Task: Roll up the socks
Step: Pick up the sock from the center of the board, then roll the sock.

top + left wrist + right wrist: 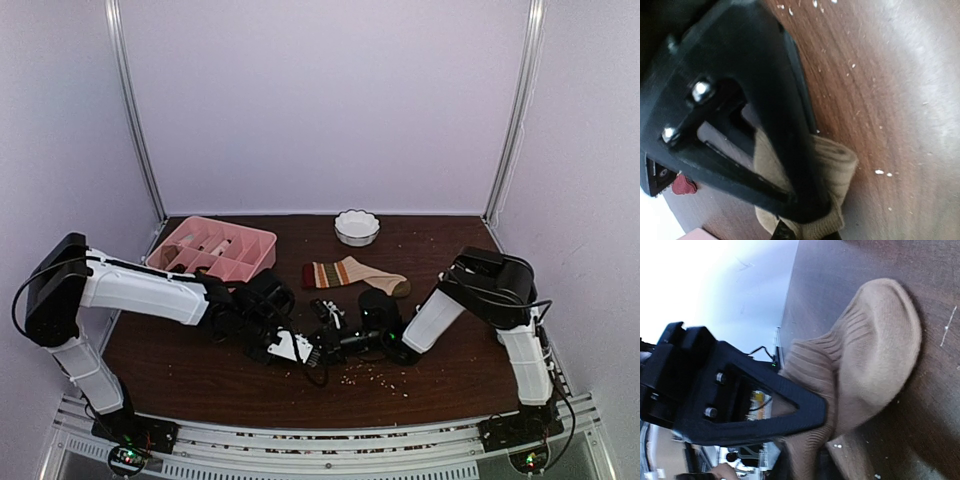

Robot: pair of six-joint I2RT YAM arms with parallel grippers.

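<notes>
The tan ribbed sock (875, 350) lies on the dark wood table, bunched up between both grippers. In the left wrist view one end of the tan sock (836, 162) is folded over into a thick roll. My left gripper (807, 212) is shut on that roll. My right gripper (826, 432) is shut on the ribbed part of the same sock. From above, the left gripper (310, 350) and right gripper (350, 343) meet tip to tip at mid-table and hide the tan sock. The striped beige sock (352, 273) lies flat behind them, untouched.
A pink compartment tray (215, 250) stands at the back left beside the left arm. A white scalloped bowl (357, 228) sits at the back centre. Pale crumbs (378, 376) dot the table in front of the grippers. Walls enclose the back and sides.
</notes>
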